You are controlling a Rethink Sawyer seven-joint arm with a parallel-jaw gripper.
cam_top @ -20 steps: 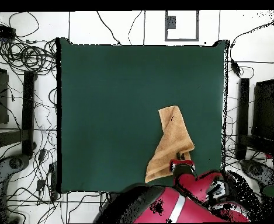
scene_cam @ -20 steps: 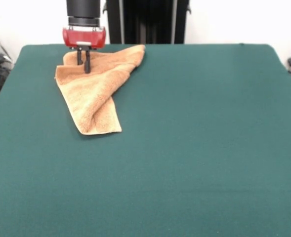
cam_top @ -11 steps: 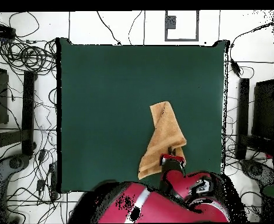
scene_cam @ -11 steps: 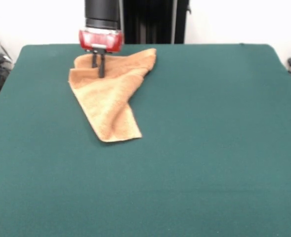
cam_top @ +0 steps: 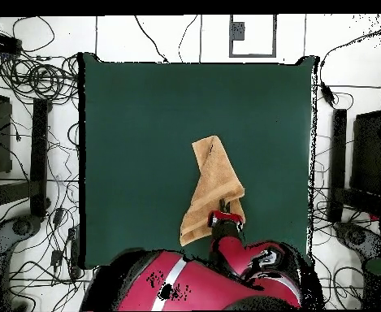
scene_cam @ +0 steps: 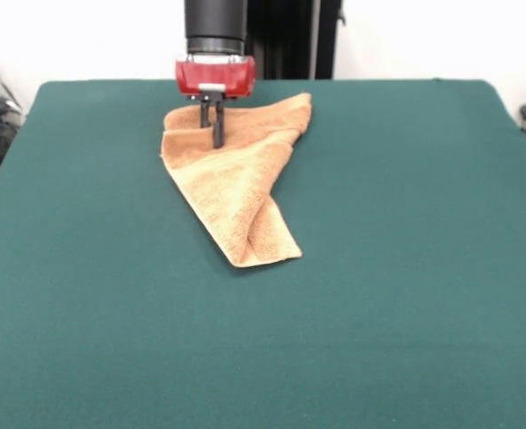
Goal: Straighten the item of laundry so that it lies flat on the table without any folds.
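The gripper (scene_cam: 212,134) had its jaws closed on a fold of the towel (scene_cam: 236,188) near the towel's far edge. The towel lay on the desk (scene_cam: 405,268), doubled over itself into a long, tapering shape. Any further dragging risked carrying the fold along unopened, since both layers slid together. The pinch could also slip, because it held only a little of the cloth.
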